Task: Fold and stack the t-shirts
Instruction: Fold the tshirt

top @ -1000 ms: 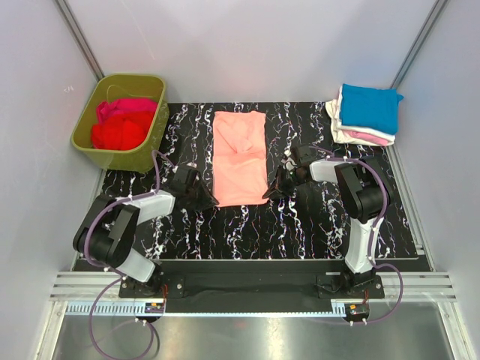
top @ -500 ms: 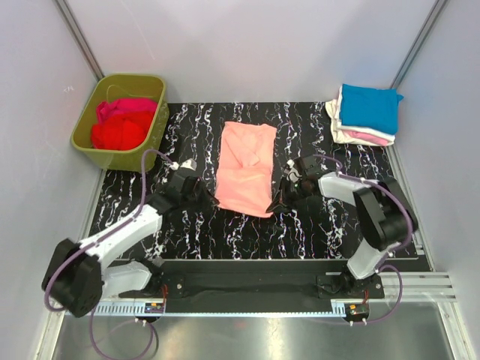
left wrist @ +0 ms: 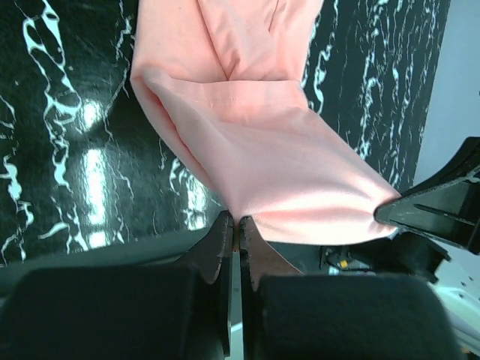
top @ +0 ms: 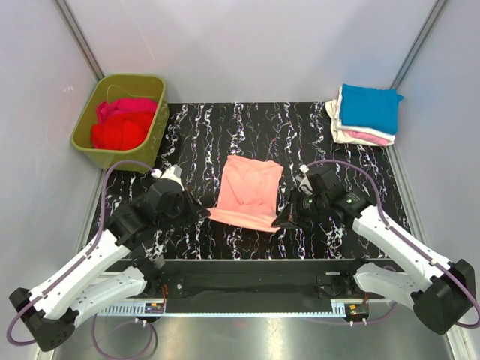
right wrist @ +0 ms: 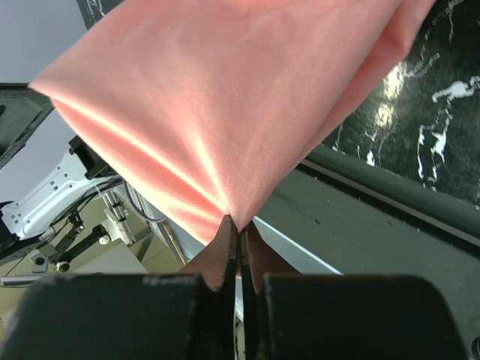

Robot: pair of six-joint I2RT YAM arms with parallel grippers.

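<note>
A salmon-pink t-shirt point(top: 249, 191), folded into a long strip, lies on the black marbled table point(top: 225, 127). Its near end is lifted off the surface and stretched between both grippers. My left gripper point(top: 204, 214) is shut on the near left corner, seen in the left wrist view point(left wrist: 238, 223) with the shirt point(left wrist: 247, 127) hanging ahead. My right gripper point(top: 279, 221) is shut on the near right corner, seen in the right wrist view point(right wrist: 238, 222) with the cloth point(right wrist: 225, 97) taut. Red and magenta t-shirts point(top: 120, 124) fill the tub. A folded stack point(top: 365, 112), blue on top, sits at the far right.
The olive-green tub point(top: 154, 131) stands at the far left corner on the table. Grey walls close in the back and sides. The table's near edge and a metal rail point(top: 247, 281) run a little nearer than the held end of the shirt.
Both grippers have pulled back toward the near edge and risen, dragging the salmon-pink shirt nearer and lifting its near end. The arms have stretched out lower in the top view.
</note>
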